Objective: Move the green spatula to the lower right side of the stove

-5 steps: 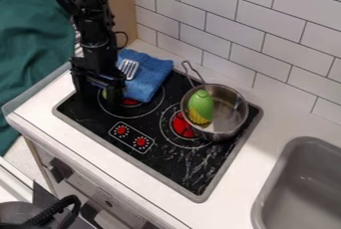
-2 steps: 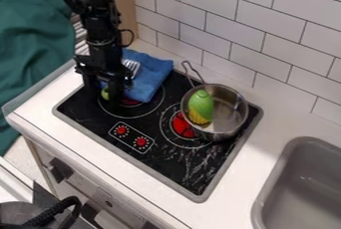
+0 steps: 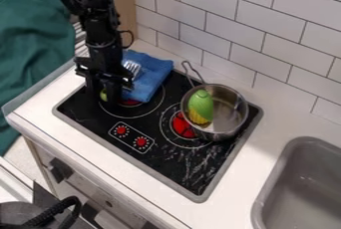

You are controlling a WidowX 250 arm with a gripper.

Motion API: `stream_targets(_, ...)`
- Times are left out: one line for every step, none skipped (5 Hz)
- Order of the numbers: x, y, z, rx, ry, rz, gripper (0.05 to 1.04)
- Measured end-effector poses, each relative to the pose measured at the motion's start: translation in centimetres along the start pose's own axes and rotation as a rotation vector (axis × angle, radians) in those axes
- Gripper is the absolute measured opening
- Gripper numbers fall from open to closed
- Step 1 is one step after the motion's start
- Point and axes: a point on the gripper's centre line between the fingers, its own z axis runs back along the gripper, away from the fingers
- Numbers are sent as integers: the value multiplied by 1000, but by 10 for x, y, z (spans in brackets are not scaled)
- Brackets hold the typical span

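Camera view: gripper (image 3: 103,97) low over stove's (image 3: 163,161) left part, fingers spread, spatula's (image 3: 132,67) green end between them (whether touching, can't tell). Slotted head on blue cloth (image 3: 154,71). Pot (image 3: 230,108) on right burner, green-and-yellow toy (image 3: 200,104) inside. Sink (image 3: 299,188) lower right.

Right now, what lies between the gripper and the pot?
Between the gripper and pot, the camera view shows the nearer burner, a corner of the blue cloth over its far side, then bare black stovetop.

Blue towel (image 3: 152,76) near metal pot (image 3: 233,108); grey sink (image 3: 271,183).
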Motion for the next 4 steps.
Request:
stream_targets(-7,-5,14,-3,-38,-4,380)
stream_targets(-12,-14,46,18,-133,-14,380)
stream_targets(-30,-36,59,25,-164,-56,380)
stream_targets(-56,-59,55,33,-143,-72,380)
